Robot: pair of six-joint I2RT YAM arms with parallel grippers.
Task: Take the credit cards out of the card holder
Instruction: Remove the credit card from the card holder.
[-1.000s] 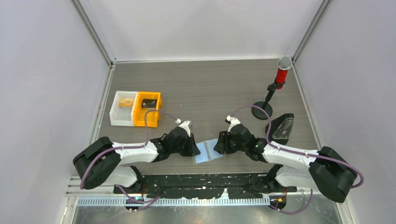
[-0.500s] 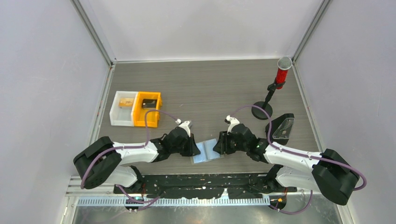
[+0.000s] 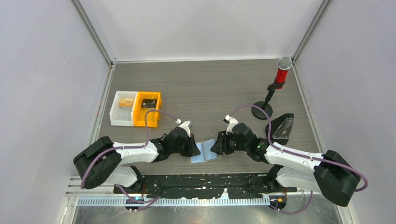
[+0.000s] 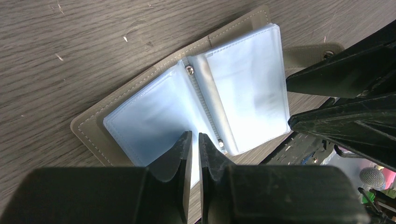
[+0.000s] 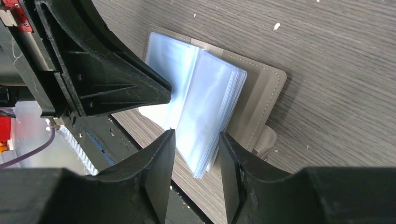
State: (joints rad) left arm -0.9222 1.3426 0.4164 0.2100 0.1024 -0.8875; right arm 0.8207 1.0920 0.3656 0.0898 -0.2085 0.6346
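Note:
The card holder (image 3: 204,153) lies open near the table's front edge, between both grippers. In the left wrist view its grey-brown rim (image 4: 93,130) frames two light blue panels of plastic sleeves. My left gripper (image 4: 195,137) is nearly closed, its fingertips over the left panel; it also shows in the top view (image 3: 194,148). My right gripper (image 5: 196,140) is open, its fingers straddling the raised stack of sleeves (image 5: 205,107) above the holder's rim (image 5: 261,93); in the top view it sits at the holder's right side (image 3: 215,147).
A white bin (image 3: 123,108) and an orange bin (image 3: 147,109) stand at the left. A red microphone on a stand (image 3: 268,100) and a black wedge stand (image 3: 282,127) are at the right. The black front rail (image 3: 196,179) runs just below the holder.
My right gripper has moved a little left, over the holder's right panel. The holder has shifted slightly left and toward the front edge. The left arm has hardly moved.

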